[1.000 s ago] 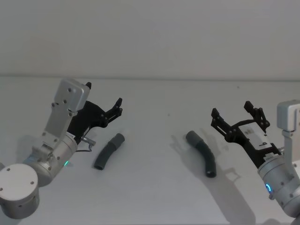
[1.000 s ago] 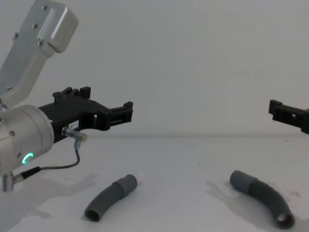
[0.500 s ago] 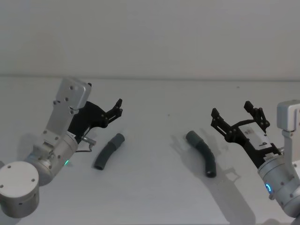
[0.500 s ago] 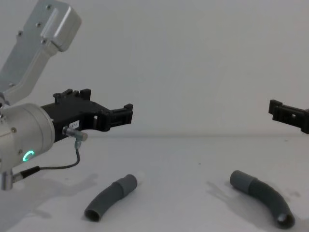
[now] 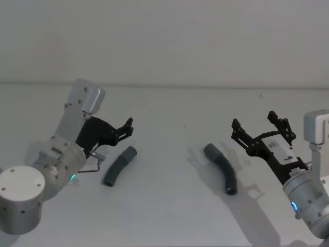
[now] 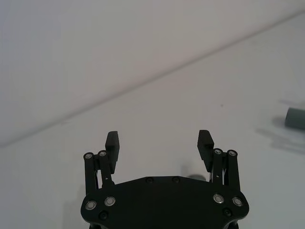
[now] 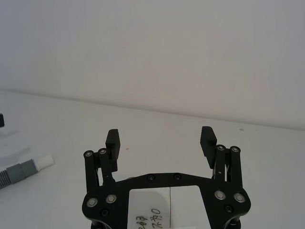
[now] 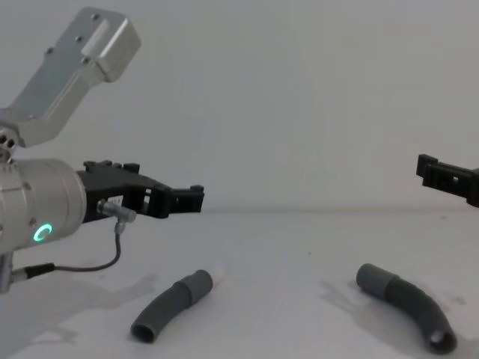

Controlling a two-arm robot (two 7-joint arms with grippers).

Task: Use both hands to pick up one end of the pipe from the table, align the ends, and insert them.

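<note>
Two curved dark grey ribbed pipe pieces lie apart on the white table [image 5: 169, 216]. The left piece [image 5: 118, 166] [image 8: 171, 305] lies just below and in front of my left gripper [image 5: 126, 128] [image 8: 196, 197], which hovers open above it without touching. Its white spigot tip [image 7: 46, 161] shows in the right wrist view. The right piece [image 5: 222, 167] [image 8: 408, 303] lies left of my right gripper [image 5: 253, 119], which is open in the air, apart from it. Both wrist views show the fingers spread with nothing between them: left gripper [image 6: 158, 143], right gripper [image 7: 161, 138]. A grey cuff [image 6: 295, 118] of the right piece shows in the left wrist view.
A plain white wall [image 5: 164, 41] rises behind the table. A thin grey cable [image 8: 97, 262] loops under the left wrist. Bare white tabletop lies between the two pipe pieces.
My left gripper has tilted and dropped lower toward the left pipe piece, and the arm link above it has swung to the right. The right arm and both pipe pieces have not moved.
</note>
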